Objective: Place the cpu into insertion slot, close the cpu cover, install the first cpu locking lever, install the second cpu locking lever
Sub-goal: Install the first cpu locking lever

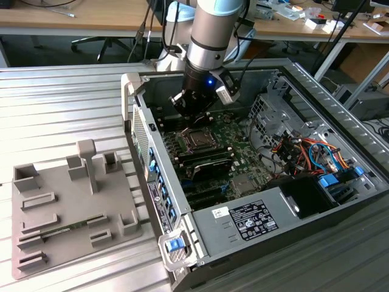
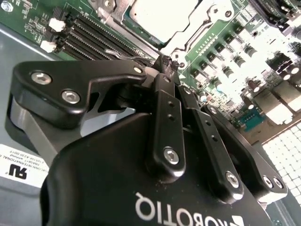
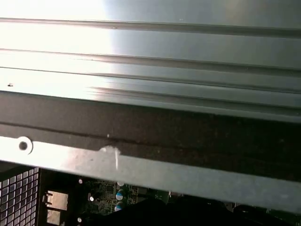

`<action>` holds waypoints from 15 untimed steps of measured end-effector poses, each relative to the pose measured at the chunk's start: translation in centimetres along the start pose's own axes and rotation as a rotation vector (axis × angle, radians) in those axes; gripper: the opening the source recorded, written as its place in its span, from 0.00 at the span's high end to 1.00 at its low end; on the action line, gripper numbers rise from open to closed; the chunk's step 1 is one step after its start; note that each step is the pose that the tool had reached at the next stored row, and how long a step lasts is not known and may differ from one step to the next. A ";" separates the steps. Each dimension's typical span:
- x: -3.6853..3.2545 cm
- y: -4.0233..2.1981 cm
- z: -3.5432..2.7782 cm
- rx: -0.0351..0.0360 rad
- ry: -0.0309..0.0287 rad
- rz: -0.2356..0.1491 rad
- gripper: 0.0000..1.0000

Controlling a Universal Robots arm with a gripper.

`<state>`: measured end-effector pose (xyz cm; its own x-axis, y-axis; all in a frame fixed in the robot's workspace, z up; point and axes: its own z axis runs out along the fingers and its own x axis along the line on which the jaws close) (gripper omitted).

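Silvery metal marks the cpu [image 2: 160, 16], one chip lying flat in the slot [image 1: 196, 139] on the green board [image 1: 234, 155] inside the open case [image 1: 292, 201]. In the second wrist view the cover [image 2: 200, 23], a thin frame with a cut-out centre, lies down around the chip, its silvery edge following the chip's sides. One thin wire lever [image 2: 123, 55] shows beside the socket, running along the black memory slots [image 2: 89, 37] towards the gripper's tips; whether it is latched I cannot tell.

One arm [image 1: 209, 30] reaches down into the case from above. Its gripper [image 2: 164, 63] sits low over the board, just beside the socket, on the side of the case's far wall in the exterior view. Its two black fingers [image 2: 164, 122] lie together with the tips meeting, clenched; they touch or nearly touch the end of the lever, but a grasp on it cannot be made out.

On the ribbed table [image 1: 55, 109] at the exterior view's left lies one grey fixture tray [image 1: 67, 207] with several raised blocks and one upright post [image 1: 88, 161]. The first wrist view shows the case's dark wall [image 3: 150, 136] and a strip of the board below it.
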<state>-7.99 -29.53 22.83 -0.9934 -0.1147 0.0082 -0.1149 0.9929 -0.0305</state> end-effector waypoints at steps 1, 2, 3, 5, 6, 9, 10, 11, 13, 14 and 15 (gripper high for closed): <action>-0.01 0.07 0.02 -0.0006 -0.0002 0.000 0.89; -0.03 0.21 0.05 -0.0006 -0.0002 0.000 0.89; -0.04 0.37 0.09 -0.0006 -0.0001 0.000 0.89; -0.08 0.50 0.27 -0.0006 -0.0001 0.000 0.89; -0.09 0.55 0.35 -0.0006 -0.0001 0.000 0.89; -0.15 0.78 0.63 -0.0006 -0.0001 0.000 0.89; -0.16 0.86 0.69 -0.0006 -0.0001 0.000 0.89; -0.18 0.96 0.78 -0.0007 -0.0003 0.000 0.89; -0.24 0.96 0.87 -0.0005 -0.0001 0.000 0.89; -0.28 0.96 0.92 -0.0005 -0.0001 0.000 0.89; -0.33 0.96 0.96 -0.0005 -0.0001 0.000 0.89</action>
<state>-7.78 -28.57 21.84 -0.9934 -0.1147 0.0081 -0.1148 0.9929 -0.0300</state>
